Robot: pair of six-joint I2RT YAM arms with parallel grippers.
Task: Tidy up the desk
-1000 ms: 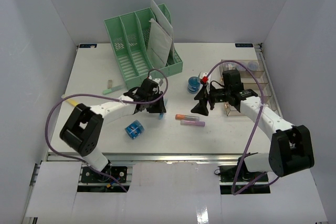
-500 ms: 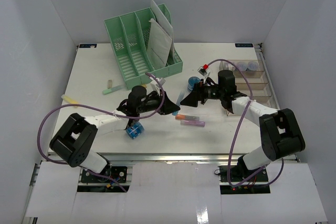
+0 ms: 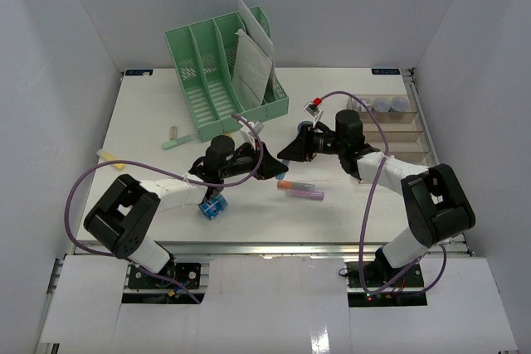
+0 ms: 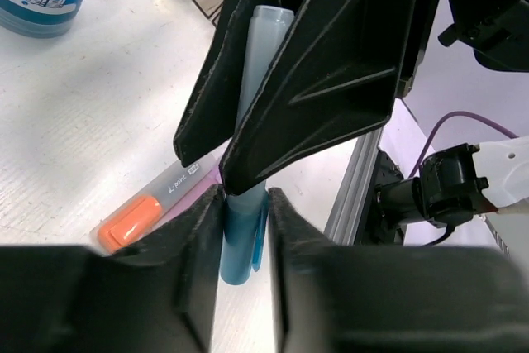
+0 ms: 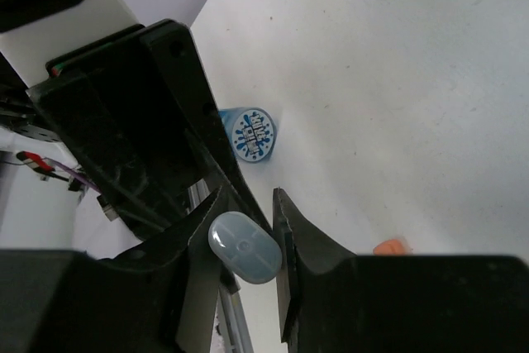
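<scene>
On the white desk (image 3: 149, 113) my two grippers meet at mid-table, both on one blue marker. My left gripper (image 3: 267, 165) is shut on its blue capped end (image 4: 242, 237), its fingers (image 4: 198, 229) pressing both sides. My right gripper (image 3: 290, 152) is shut on the pale barrel (image 4: 263, 47). The right wrist view shows the barrel's rounded pale end (image 5: 245, 247) between its fingers (image 5: 291, 229). The marker is held above the desk. In the top view the fingers partly hide it.
An orange-capped marker (image 3: 296, 185) and a purple one (image 3: 305, 195) lie just below the grippers. A blue bottle (image 3: 212, 207) lies near the left arm. A green file rack (image 3: 220, 64) stands at the back, a clear tray (image 3: 398, 126) at the right. A green pen (image 3: 178, 140) and a yellow strip (image 3: 109, 157) lie at the left.
</scene>
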